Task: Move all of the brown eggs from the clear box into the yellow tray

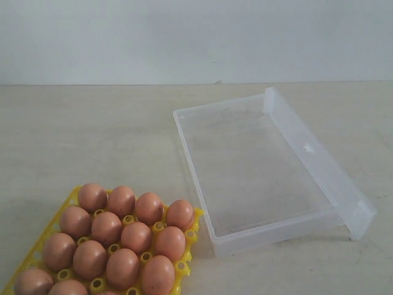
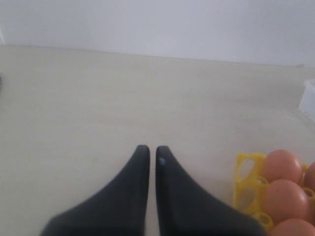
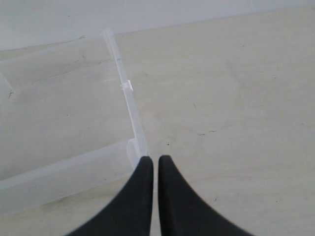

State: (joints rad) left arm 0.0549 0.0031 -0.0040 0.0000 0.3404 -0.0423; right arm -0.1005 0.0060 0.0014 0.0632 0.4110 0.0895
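At the left, the left end effector (image 2: 152,150) hangs just beside the yellow tray (image 1: 191,234), narrow, its fingers almost touching and holding nothing. A careless sideways sweep from there could clip the nearest brown eggs (image 1: 106,227), which stand high in their cups and could crack or roll onto the surface (image 1: 92,129). The tray lies at the near left, partly cut off by the exterior view's edge. At the right, the right end effector (image 3: 155,160), also narrow and empty, is close to a corner of the clear box (image 1: 270,230). A bump could shove that light box into the tray.

Counted: 1 tray, at least 14 eggs in it, 0 eggs in the 1 box, its lid (image 1: 319,166) open; 2 end effectors.
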